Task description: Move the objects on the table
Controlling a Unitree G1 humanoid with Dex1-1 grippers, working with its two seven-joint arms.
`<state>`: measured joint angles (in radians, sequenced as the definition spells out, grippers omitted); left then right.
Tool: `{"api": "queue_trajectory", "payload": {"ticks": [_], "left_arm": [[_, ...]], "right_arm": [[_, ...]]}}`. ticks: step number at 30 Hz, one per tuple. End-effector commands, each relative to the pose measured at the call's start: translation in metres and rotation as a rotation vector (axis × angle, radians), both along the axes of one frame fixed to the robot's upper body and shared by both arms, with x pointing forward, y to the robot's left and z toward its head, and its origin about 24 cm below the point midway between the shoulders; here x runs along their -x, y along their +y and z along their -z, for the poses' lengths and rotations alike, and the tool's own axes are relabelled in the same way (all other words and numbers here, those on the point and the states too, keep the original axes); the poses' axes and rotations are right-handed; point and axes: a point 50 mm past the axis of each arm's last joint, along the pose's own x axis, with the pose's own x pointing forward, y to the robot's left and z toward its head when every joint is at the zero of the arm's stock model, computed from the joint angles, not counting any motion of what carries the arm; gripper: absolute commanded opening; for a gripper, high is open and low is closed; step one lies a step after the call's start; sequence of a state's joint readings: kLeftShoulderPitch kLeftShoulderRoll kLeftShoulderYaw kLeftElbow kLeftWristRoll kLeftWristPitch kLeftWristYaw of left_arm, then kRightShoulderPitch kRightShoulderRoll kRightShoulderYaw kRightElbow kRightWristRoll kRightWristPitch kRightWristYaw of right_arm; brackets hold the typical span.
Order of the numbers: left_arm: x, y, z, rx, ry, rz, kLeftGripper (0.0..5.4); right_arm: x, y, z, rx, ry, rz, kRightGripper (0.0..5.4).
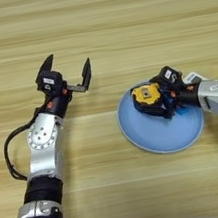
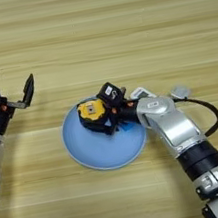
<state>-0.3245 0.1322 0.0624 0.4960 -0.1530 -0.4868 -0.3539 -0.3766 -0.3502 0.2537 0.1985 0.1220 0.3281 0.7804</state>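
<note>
A yellow-and-black tape measure (image 1: 146, 96) lies on the upper part of the round light-blue plate (image 1: 161, 136), its dark blue strap (image 1: 183, 111) trailing to the right. My right gripper (image 1: 158, 101) reaches in from the right and its black fingers sit against the tape measure's body, still open. Away to the left, over bare table (image 1: 117, 28), my left gripper (image 1: 68, 70) stands open with nothing between its fingers.
The plate sits right of the table's middle, with my right forearm (image 2: 171, 125) and its black cable (image 2: 211, 113) beside it. My left arm (image 1: 42, 143) stretches up from the lower left corner.
</note>
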Motion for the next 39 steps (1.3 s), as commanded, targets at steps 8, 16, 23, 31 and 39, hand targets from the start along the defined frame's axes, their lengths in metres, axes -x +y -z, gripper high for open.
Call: {"api": "queue_trajectory", "payload": {"ticks": [8,16,23,31,39], "left_arm": [[0.000,-0.002,0.000,-0.018,-0.003,0.004,5.40],[-0.001,-0.001,0.000,-0.020,-0.004,0.003,5.40],[-0.001,-0.001,0.000,-0.021,-0.004,0.003,5.40],[-0.001,-0.003,0.000,-0.019,-0.005,0.006,5.40],[0.000,-0.004,0.000,-0.017,-0.004,0.006,5.40]], "right_arm": [[0.008,0.000,0.017,0.079,0.044,-0.058,5.37],[0.009,0.001,0.018,0.095,0.034,-0.080,5.06],[0.012,0.000,0.016,0.122,0.023,-0.146,5.06],[0.013,-0.007,0.016,0.262,0.032,-0.284,5.04],[0.024,-0.024,0.006,0.293,0.033,-0.399,5.04]]}}
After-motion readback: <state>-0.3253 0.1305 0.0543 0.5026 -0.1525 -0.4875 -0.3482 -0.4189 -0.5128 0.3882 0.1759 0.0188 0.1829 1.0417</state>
